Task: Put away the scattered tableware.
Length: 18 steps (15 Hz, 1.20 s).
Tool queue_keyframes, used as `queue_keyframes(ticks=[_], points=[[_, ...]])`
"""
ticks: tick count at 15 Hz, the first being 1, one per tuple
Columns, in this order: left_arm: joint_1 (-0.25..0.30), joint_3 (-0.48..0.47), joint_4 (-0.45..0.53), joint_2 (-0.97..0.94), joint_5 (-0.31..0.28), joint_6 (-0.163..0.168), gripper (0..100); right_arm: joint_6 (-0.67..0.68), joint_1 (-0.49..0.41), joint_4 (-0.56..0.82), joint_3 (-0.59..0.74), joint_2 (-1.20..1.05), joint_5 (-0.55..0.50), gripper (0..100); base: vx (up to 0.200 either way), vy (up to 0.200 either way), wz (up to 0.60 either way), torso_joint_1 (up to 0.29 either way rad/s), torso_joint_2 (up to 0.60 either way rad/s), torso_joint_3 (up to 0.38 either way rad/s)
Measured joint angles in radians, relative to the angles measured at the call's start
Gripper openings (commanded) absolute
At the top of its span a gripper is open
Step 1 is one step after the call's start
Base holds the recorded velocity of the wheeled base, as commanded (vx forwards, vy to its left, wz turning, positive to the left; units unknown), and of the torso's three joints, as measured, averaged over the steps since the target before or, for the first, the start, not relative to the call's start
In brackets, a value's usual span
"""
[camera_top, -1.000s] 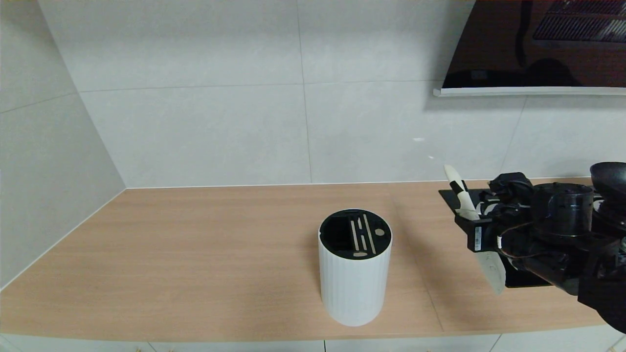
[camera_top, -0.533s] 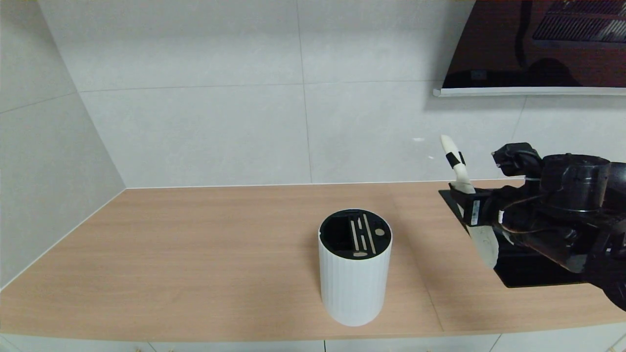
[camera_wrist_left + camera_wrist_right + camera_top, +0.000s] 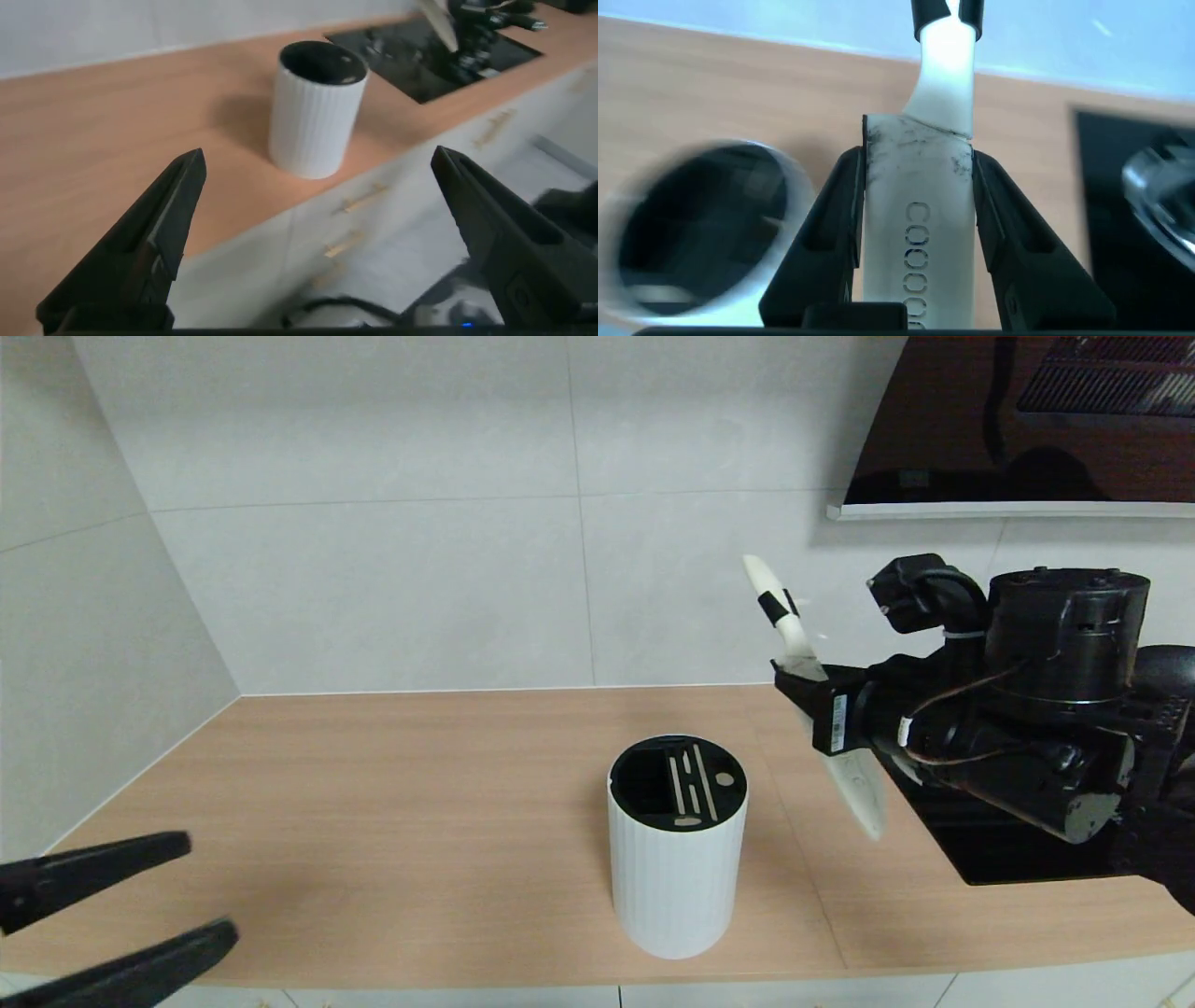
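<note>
A white ribbed knife holder (image 3: 674,868) with a black slotted top stands upright on the wooden counter (image 3: 420,784). To its right and higher up, my right gripper (image 3: 829,709) is shut on a white knife (image 3: 859,789), blade slanting down, cream handle with a black band pointing up. In the right wrist view the knife (image 3: 920,205) sits clamped between both fingers (image 3: 836,233), with the holder (image 3: 701,233) off to one side below. My left gripper (image 3: 210,889) hangs open over the counter's front left edge. Its wrist view has the gripper (image 3: 318,157) spread wide and the holder (image 3: 318,107) beyond it.
A black cooktop (image 3: 990,845) is set into the counter at the right, under my right arm. A dark range hood (image 3: 1027,420) hangs on the tiled wall above it. Cabinet fronts with handles (image 3: 350,243) lie below the counter edge.
My right arm has risen and moved left with the knife, from over the cooktop towards the holder. My left gripper has come into the head view at the lower left.
</note>
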Motion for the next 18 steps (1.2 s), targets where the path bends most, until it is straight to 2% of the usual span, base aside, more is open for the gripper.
queue_keyframes(ticks=[3,5,6,7,8,10,11,12,13,14,16,18], points=[[-0.117,-0.066,-0.029,0.230,-0.011,-0.036,100,0.004,0.144,0.061,-0.008,-0.027,-0.021,0,0.000,0.000,0.00,0.000,0.00,0.000],[-0.185,-0.040,-0.180,0.328,-0.013,-0.059,100,0.008,0.236,0.068,0.011,-0.038,-0.024,0,0.000,0.000,0.00,0.000,0.00,0.000],[-0.224,-0.011,-0.301,0.363,-0.011,-0.096,100,0.009,0.270,0.068,0.022,-0.041,-0.026,0,0.000,0.000,0.00,0.000,0.00,0.000],[-0.269,0.026,-0.394,0.397,-0.009,-0.172,100,0.010,0.300,0.070,0.032,-0.043,-0.026,0,0.000,0.000,0.00,0.000,0.00,0.000],[-0.309,0.044,-0.487,0.427,-0.007,-0.272,100,0.014,0.321,0.068,0.038,-0.044,-0.027,0,0.000,0.000,0.00,0.000,0.00,0.000],[-0.366,0.069,-0.694,0.482,-0.003,-0.496,100,0.017,0.341,0.067,0.044,-0.042,-0.026,0,0.000,0.000,0.00,0.000,0.00,0.000],[-0.381,0.081,-0.780,0.509,-0.002,-0.561,100,0.019,0.345,0.063,0.045,-0.040,-0.026,0,0.000,0.000,0.00,0.000,0.00,0.000],[-0.391,0.091,-0.863,0.537,0.001,-0.610,100,0.019,0.348,0.061,0.046,-0.035,-0.025,0,0.000,0.000,0.00,0.000,0.00,0.000],[-0.396,0.104,-0.955,0.571,0.013,-0.647,100,0.023,0.353,0.057,0.046,-0.030,-0.024,0,0.000,0.000,0.00,0.000,0.00,0.000],[-0.401,0.119,-1.036,0.605,0.035,-0.670,100,0.042,0.358,0.056,0.043,-0.025,-0.023,0,0.000,0.000,0.00,0.000,0.00,0.000],[-0.424,0.151,-1.183,0.676,0.103,-0.686,100,0.091,0.368,0.056,0.038,-0.018,-0.007,0,0.000,0.000,0.00,0.000,0.00,0.000],[-0.464,0.166,-1.316,0.758,0.232,-0.688,100,0.112,0.378,0.056,0.035,-0.016,0.040,0,0.000,0.000,0.00,0.000,0.00,0.000]])
